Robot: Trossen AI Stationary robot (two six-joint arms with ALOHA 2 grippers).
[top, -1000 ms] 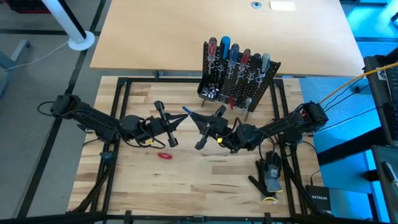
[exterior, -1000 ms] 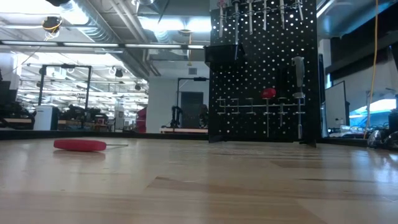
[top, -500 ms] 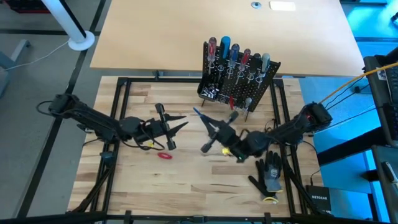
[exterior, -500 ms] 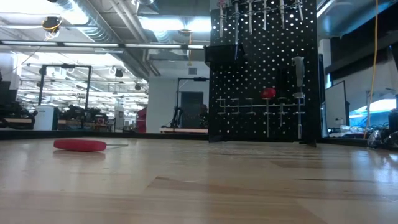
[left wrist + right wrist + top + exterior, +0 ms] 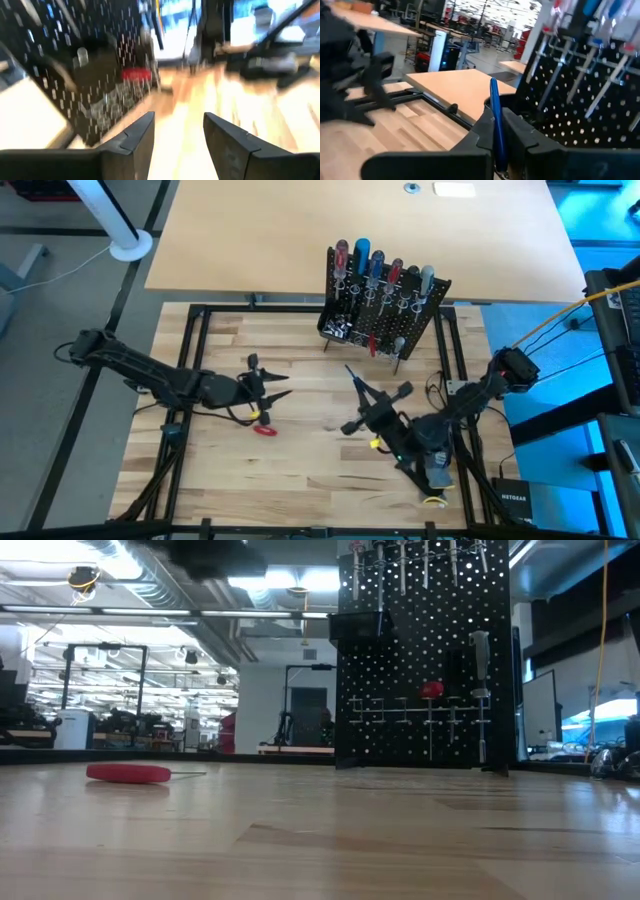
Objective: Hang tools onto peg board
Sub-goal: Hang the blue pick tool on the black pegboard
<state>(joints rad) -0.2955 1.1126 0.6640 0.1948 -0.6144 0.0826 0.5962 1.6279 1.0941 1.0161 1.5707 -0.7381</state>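
Now the right gripper [image 5: 352,376], in front of the peg board [image 5: 385,305], pinches a thin blue screwdriver [image 5: 495,117]. It should keep the tool straight and slide it slowly down through a shiny wire ring. The black metal board, full of round holes, stands at the table's [image 5: 300,465] far side. The left gripper [image 5: 278,385] hangs spread apart and empty above a smooth red tool [image 5: 264,430] lying on the pale wood.

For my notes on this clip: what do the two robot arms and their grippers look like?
Both arms are dark, slim and jointed, with black cables running along them. The left gripper and the right gripper each end in two narrow black fingers that look flat and angular from the wrist camera. A small yellow patch shows near each wrist. I see no readable lettering on either arm.
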